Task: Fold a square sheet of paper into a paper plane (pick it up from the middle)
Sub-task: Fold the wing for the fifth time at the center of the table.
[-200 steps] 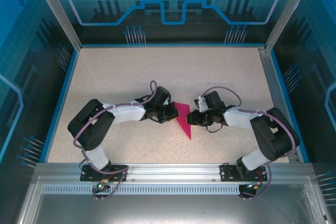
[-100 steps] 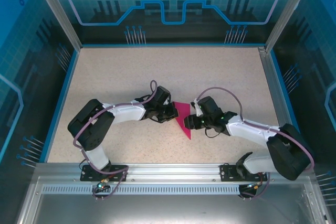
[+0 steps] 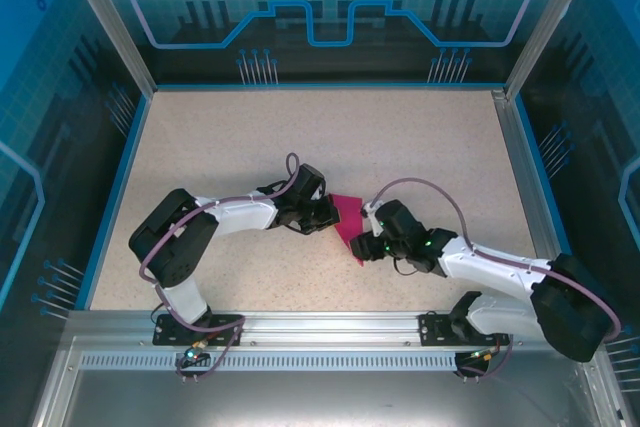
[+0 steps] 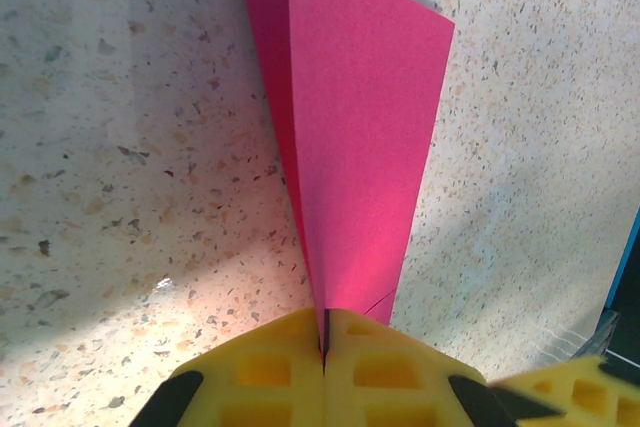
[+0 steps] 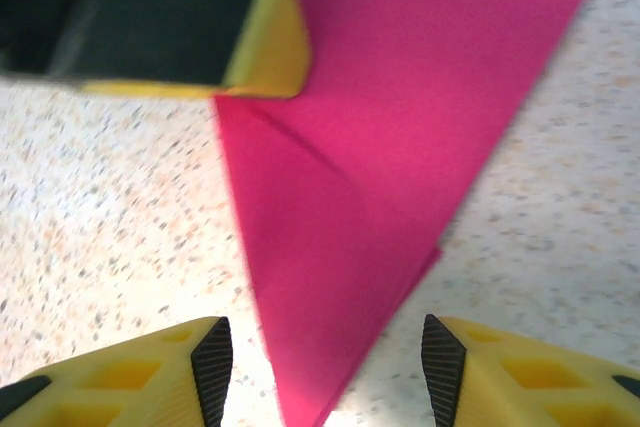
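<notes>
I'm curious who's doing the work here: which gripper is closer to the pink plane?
Left. The left gripper is shut on the plane, pinching its edge. The right gripper is open, with a finger on either side of the plane's pointed tip, not gripping it.

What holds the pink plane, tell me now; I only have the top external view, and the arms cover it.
Observer: The left gripper is shut on the paper plane; in the left wrist view the paper narrows into the seam between its pads.
Operator: Report the right gripper's jaws.
Observer: The right gripper is open. In its wrist view one finger stands on either side of a pointed corner of the plane, and neither touches the paper.
</notes>
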Available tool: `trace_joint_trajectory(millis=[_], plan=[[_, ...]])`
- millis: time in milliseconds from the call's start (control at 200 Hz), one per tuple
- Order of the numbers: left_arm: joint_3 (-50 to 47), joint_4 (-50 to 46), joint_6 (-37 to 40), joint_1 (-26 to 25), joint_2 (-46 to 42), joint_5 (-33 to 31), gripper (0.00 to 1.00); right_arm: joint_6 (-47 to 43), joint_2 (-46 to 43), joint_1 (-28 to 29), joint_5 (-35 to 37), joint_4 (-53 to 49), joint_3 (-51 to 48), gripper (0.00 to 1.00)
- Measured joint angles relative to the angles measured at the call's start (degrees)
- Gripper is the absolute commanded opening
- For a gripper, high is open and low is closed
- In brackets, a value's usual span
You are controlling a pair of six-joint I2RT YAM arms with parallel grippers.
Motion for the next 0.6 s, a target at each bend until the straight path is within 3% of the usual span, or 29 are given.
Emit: trace_joint_trajectory(millis=[125,415,600], plan=[[0.3,-0.6,0.0,0.0,0.0,0.0,0.0,-3.6,1.8,6.0,4.7,1.6,0.0,0.56],[0.7,-1.1,0.0,0.0,0.0,0.0,0.0,-9.1,11.1,13.0,15.3,3.6,2.2,0.55],[0.7,-1.1,0.0,0.0,0.0,0.0,0.0,-11.0,16.9,16.1,22.7,4.1,5.5,0.48]])
